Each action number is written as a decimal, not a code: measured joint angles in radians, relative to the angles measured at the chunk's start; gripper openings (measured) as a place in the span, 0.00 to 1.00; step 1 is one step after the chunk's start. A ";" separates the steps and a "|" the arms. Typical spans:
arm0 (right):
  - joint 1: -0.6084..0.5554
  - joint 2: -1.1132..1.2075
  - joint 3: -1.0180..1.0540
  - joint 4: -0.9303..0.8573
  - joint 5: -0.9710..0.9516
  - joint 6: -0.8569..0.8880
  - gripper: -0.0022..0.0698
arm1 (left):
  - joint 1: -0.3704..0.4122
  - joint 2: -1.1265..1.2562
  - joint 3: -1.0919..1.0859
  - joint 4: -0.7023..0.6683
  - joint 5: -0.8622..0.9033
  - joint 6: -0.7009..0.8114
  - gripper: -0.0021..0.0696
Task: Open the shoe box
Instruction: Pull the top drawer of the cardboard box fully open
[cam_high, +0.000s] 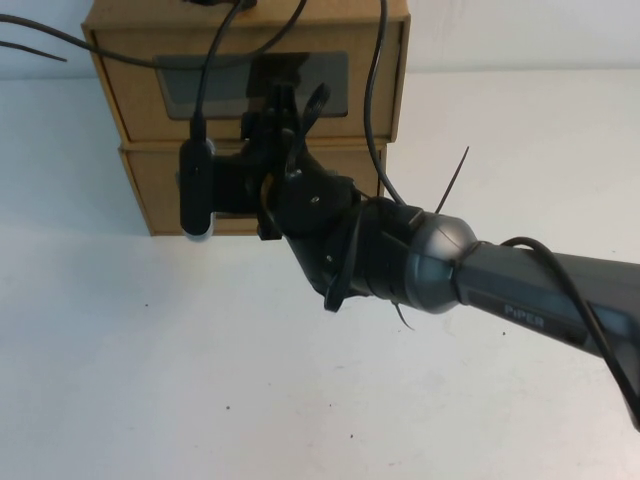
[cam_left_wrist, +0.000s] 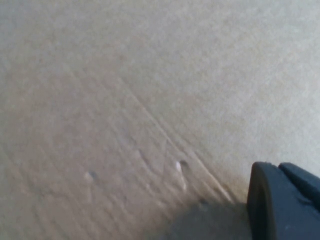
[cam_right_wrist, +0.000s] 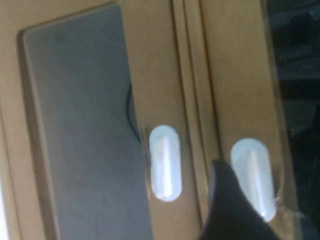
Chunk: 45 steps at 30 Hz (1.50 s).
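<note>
From above, two cardboard shoe boxes sit stacked at the far edge of the table (cam_high: 200, 380), the upper box (cam_high: 250, 60) squarely on the lower box (cam_high: 150, 195), both with their long fronts facing the robot. The right arm comes in from the right, and the right gripper (cam_high: 295, 100) hangs just before the upper box's front, across its dark window (cam_high: 200, 85). Its jaws stand wide and hold nothing. The box lies straight ahead of it, so I'd judge any pull has to come back toward the robot. No left arm shows here, so the right one is plainly the one placed to work.

The left wrist camera sees only cardboard close up, with a dark corner of the left gripper (cam_left_wrist: 282, 202) near it. I cannot tell which box that is, nor how that gripper is set.

The right wrist camera shows both fronts with the seam between them. There is a white tab (cam_right_wrist: 164, 162) beside the grey window and a second tab (cam_right_wrist: 252, 177) across the seam. One dark fingertip (cam_right_wrist: 227, 210) sits just beside that second tab, seemingly not gripping it.
</note>
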<state>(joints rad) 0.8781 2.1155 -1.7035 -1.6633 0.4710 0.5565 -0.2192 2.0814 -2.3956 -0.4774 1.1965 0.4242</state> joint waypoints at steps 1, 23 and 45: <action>-0.004 0.002 0.000 0.000 -0.003 0.000 0.45 | 0.000 0.000 0.000 0.000 0.000 0.000 0.02; -0.023 0.033 -0.010 -0.015 -0.016 -0.002 0.38 | 0.000 0.001 0.000 0.000 0.002 0.002 0.02; -0.024 0.034 -0.014 -0.015 -0.007 -0.004 0.04 | 0.000 0.001 0.000 0.000 0.002 0.001 0.02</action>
<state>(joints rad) 0.8542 2.1498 -1.7172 -1.6787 0.4639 0.5526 -0.2192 2.0821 -2.3956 -0.4774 1.1983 0.4256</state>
